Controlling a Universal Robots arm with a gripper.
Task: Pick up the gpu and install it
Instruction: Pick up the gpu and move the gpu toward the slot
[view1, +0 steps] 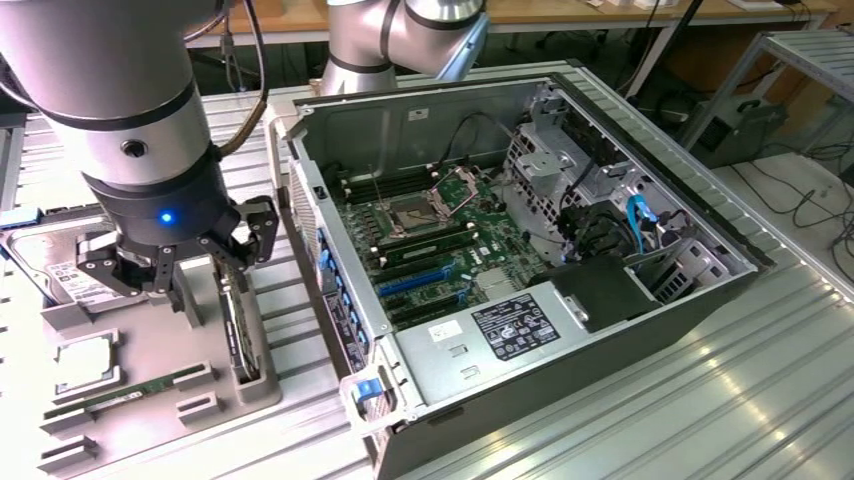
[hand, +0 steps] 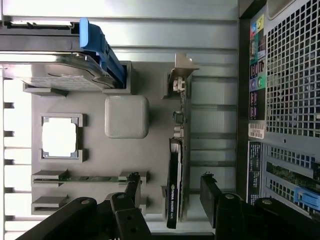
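Grey parts tray (hand: 100, 160), one gpu (hand: 175, 190) on edge, one pincer (hand: 170, 176) spread open over it

At the exterior view's left, the claw (view1: 171, 268) is seen spread wide, empty, low over the far end of the gpu (view1: 238, 330); contact can't be told. The gpu is stood on edge in a slot of the grey holder (view1: 160, 345). Also seated there: hard drive (view1: 47, 265) far-left, CPU (view1: 87, 362) and RAM stick (view1: 127, 392) nearer. Just to the right, the PC case (view1: 441, 425) is laid open on the ribbed metal worktop (view1: 694, 400), w/ motherboard (view1: 447, 235), blue slots (view1: 414, 283) and labelled PSU (view1: 514, 330) exposed.
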